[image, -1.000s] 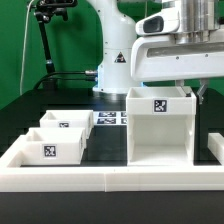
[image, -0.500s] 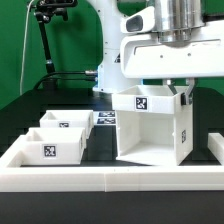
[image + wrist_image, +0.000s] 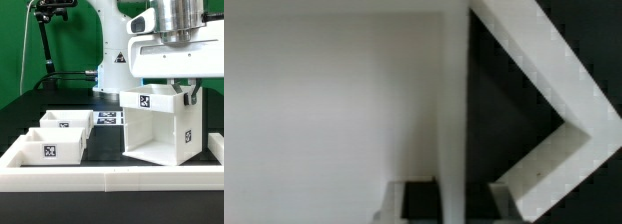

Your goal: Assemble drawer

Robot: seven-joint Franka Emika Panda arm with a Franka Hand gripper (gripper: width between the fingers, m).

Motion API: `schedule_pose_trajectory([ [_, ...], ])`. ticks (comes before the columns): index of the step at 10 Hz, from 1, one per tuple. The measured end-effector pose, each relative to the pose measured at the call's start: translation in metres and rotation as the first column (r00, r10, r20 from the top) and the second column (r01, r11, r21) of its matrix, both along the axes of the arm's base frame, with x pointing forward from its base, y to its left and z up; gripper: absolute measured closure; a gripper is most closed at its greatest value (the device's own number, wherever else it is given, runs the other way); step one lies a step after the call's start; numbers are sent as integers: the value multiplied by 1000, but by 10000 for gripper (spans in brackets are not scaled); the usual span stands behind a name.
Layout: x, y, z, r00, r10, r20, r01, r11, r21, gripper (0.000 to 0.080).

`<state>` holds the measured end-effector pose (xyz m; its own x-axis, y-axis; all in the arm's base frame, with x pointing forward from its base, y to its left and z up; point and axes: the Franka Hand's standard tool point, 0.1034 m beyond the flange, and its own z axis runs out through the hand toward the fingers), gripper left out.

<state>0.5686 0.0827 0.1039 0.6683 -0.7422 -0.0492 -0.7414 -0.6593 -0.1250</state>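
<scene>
gripper [image 3: 186,93]: clamped on the box [image 3: 158,130], at its top wall on the exterior view's right
wrist view: thin white wall sits between the two fingers [image 3: 420,203]; contact looks firm, but the picture is blurry
box: upright, turned about the vertical, open face toward the exterior camera, bottom edge farther back on the exterior view's left
trays [image 3: 48,148]: two, upright on the table [image 3: 100,150], apart from the box, on the exterior view's left
</scene>
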Motion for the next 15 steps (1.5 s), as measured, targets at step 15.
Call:
schedule_pose_trajectory([
  [15,57,12,-2,801,-585,-126,597,797,90,761],
])
